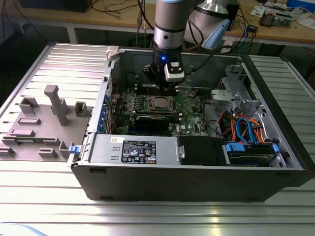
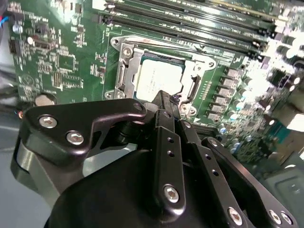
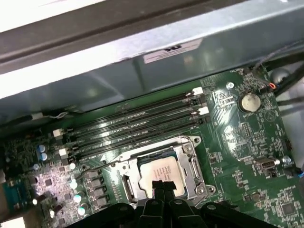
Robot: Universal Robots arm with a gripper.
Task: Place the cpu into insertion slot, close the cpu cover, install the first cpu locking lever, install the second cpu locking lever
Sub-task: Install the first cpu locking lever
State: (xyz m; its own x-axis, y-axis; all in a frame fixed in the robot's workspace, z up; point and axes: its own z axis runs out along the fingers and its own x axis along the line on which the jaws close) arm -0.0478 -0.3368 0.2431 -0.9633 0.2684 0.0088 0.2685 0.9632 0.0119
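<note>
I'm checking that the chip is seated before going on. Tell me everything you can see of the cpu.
The cpu is a small flat square with a dull silver-grey metal top, lying level in the insertion slot on the green board. The silvery cpu cover frames its edges and leaves the middle bare. The black claw hangs over one edge and hides part of it; whether they touch cannot be judged.

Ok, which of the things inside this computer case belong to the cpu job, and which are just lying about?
Job: cpu, in the insertion slot; cpu cover framing it; gripper close above it.
Lying about: memory slots; coin battery; blue and orange cables; grey fixtures beside the case.
</note>
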